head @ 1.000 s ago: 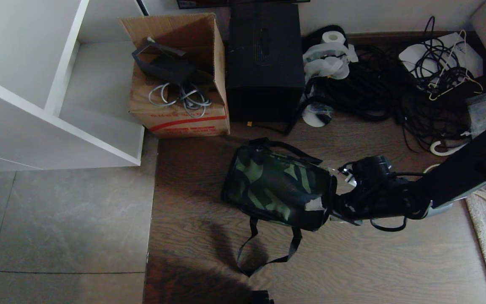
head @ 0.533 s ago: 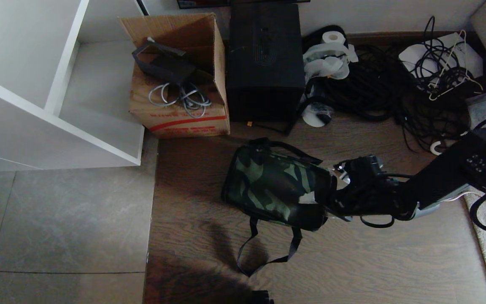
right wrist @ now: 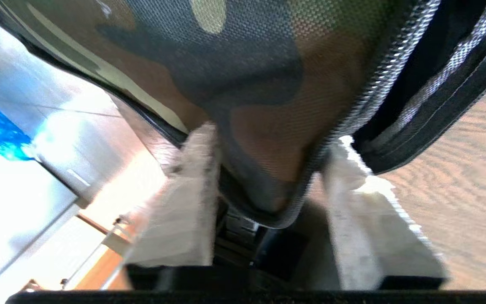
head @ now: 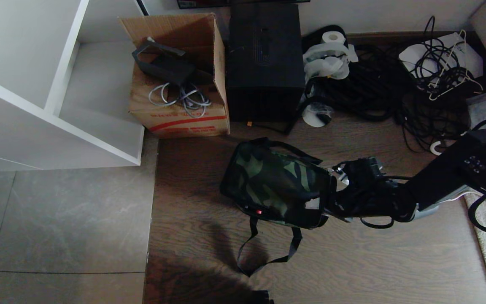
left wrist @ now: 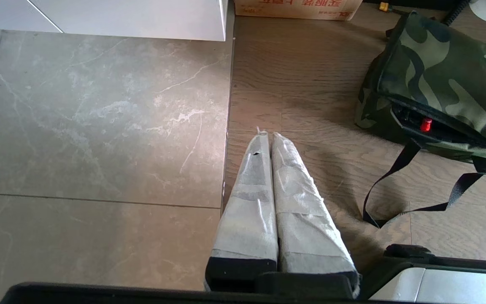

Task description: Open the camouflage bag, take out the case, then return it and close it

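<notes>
Although most of the scene lay in plain sight, the white shelf unit (head: 53,84) ran off the left edge of the head view, and the tangle of black cables (head: 395,93) along the far wall was too dense to sort out. On the wooden floor (head: 352,261) lay the camouflage bag (head: 279,185), nearer the robot than the brown cardboard box (head: 179,80) and the taller black box (head: 265,63). Its lid stood slightly raised along the near edge, and in that dark slit only a small red latch (left wrist: 425,124) showed; the case (left wrist: 411,119) it belonged to stayed otherwise hidden inside the bag, so little of it could be made out. A black strap handle (head: 268,249) trailed loose over the floor toward the robot. The right arm reached in from the right side, and its right tool (right wrist: 268,169) met the bag's right end, the dark body merging with the bag's shadow in the head view. From the right wrist view, the two pale wrapped fingers (right wrist: 192,202) sat on either side of the lid's corner by the zip, pinching the camouflage fabric between them. The left tool (left wrist: 267,137) hung apart from the bag, above the seam between grey tile (left wrist: 99,126) and wood, its wrapped fingers pressed together.
</notes>
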{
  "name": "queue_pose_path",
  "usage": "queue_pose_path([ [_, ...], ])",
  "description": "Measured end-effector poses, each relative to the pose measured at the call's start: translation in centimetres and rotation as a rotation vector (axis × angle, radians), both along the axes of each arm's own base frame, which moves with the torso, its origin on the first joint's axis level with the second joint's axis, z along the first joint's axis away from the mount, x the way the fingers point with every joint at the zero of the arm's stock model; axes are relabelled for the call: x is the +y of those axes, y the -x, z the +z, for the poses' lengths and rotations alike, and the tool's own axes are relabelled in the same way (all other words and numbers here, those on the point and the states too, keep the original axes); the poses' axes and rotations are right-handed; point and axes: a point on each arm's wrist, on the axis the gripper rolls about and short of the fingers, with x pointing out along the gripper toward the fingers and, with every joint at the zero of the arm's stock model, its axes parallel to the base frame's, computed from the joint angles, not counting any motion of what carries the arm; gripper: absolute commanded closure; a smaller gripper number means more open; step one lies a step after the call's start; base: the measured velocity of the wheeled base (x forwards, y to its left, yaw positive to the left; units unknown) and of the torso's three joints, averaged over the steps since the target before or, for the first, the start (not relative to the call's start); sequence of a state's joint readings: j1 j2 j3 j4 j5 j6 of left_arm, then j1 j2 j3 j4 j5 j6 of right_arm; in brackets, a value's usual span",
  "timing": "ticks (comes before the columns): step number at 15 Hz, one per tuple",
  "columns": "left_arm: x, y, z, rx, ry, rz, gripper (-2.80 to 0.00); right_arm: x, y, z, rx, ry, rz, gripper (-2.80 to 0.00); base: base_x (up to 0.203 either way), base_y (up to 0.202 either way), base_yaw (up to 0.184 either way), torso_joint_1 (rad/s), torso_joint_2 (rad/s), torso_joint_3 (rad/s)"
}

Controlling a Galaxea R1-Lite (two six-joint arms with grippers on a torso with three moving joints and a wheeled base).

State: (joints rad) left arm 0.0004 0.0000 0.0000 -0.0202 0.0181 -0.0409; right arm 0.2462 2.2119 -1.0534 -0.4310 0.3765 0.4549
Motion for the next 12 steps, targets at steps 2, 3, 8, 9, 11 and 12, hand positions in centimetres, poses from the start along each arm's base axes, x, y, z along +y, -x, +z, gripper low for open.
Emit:
queue_pose_path([
  [2, 0.0, 0.0, 0.0, 0.000, 0.000, 0.000, 0.00, -0.5, 0.0, 0.1, -0.021, 0.022, 0.013, 0.00, 0.000, 0.000, 0.000, 0.000, 0.00, 0.000],
  [3, 0.0, 0.0, 0.0, 0.000, 0.000, 0.000, 0.00, -0.8, -0.1, 0.2, -0.025, 0.023, 0.009, 0.00, 0.000, 0.000, 0.000, 0.000, 0.00, 0.000],
  [8, 0.0, 0.0, 0.0, 0.000, 0.000, 0.001, 0.00, -2.8, 0.3, 0.0, -0.035, 0.078, 0.023, 0.00, 0.000, 0.000, 0.000, 0.000, 0.00, 0.000],
  [9, 0.0, 0.0, 0.0, 0.000, 0.000, 0.001, 0.00, -3.1, 0.6, -0.3, -0.030, 0.095, 0.034, 0.00, 0.000, 0.000, 0.000, 0.000, 0.00, 0.000],
  [11, 0.0, 0.0, 0.0, 0.001, 0.000, 0.000, 0.00, -3.4, 1.0, -0.9, -0.016, 0.114, 0.046, 0.00, 0.000, 0.000, 0.000, 0.000, 0.00, 0.000],
  [12, 0.0, 0.0, 0.0, 0.000, 0.000, 0.001, 0.00, -3.5, 1.2, -1.3, -0.001, 0.118, 0.047, 0.00, 0.000, 0.000, 0.000, 0.000, 0.00, 0.000],
])
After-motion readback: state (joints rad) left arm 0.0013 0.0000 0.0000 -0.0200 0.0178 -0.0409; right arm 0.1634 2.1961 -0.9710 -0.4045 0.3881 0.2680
